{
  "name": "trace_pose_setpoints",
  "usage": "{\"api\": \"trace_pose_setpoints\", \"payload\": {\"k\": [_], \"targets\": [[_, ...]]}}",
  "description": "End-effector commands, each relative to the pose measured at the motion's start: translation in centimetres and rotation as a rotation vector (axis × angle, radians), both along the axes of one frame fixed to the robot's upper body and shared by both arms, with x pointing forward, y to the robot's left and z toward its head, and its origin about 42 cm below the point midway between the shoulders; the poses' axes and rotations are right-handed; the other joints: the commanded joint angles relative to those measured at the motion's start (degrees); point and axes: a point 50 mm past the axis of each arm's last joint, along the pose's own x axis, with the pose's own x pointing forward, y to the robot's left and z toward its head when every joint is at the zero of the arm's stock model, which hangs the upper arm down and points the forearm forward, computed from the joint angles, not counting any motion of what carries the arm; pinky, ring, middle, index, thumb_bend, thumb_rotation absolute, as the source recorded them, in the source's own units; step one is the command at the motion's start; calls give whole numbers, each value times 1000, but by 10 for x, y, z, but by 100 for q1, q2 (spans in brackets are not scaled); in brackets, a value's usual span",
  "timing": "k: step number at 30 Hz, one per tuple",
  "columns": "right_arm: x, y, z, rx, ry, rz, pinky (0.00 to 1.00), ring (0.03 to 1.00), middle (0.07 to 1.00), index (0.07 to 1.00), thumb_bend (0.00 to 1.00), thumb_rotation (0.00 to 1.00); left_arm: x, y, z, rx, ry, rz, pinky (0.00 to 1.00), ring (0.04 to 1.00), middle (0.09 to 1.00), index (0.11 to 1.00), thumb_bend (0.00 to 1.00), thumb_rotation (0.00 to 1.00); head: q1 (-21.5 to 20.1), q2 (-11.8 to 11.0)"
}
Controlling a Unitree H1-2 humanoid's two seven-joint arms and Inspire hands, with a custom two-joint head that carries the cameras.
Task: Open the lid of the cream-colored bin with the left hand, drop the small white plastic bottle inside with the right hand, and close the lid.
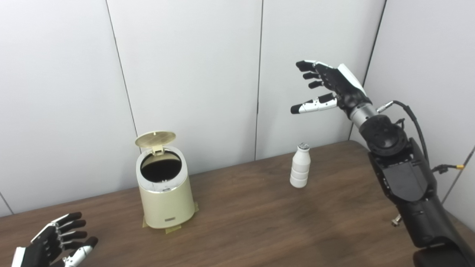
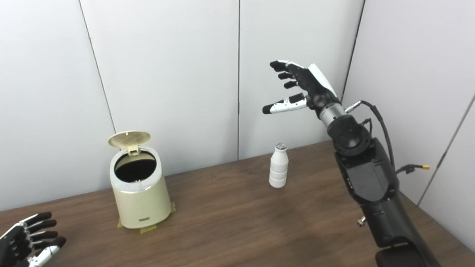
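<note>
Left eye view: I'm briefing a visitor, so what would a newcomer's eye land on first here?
Probably the right hand, raised open high above the small white bottle standing upright on the wooden table. Next, the cream bin at left, its lid flipped up. The left hand waits open at the bottom left corner.

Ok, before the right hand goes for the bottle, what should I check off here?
1. Bin lid up, opening clear: ok.
2. Bin upright on the table: ok.
3. White bottle upright, free-standing, apart from the bin: ok.
4. Right hand open and empty, raised above the bottle: ok.
5. Left hand open, low at the table's near edge, off the bin: ok.
6. What is inside the bin: cannot tell, the interior is dark.
</note>
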Motion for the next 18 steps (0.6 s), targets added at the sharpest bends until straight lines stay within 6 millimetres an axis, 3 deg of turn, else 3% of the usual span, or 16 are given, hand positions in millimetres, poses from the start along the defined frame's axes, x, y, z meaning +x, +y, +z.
{"api": "trace_pose_setpoints", "payload": {"k": [1,5,8,18], "targets": [[-9,-13,21,-25,-16,-8,781,863,913,888,848,240,12,2,24,14,-102,-14,558,627,693,737,659,105,-21,-11],[-17,-28,1,4,27,-5,803,868,916,895,884,302,11,4,24,17,-104,-14,540,614,682,729,676,137,-66,21],[-25,-38,-16,38,32,-5,795,856,913,893,869,278,11,4,23,10,-99,-13,533,621,687,724,676,130,-67,33],[-46,-42,-75,175,61,-9,822,886,945,952,918,352,12,8,23,31,-98,-18,511,600,670,714,694,166,-82,56]]}}
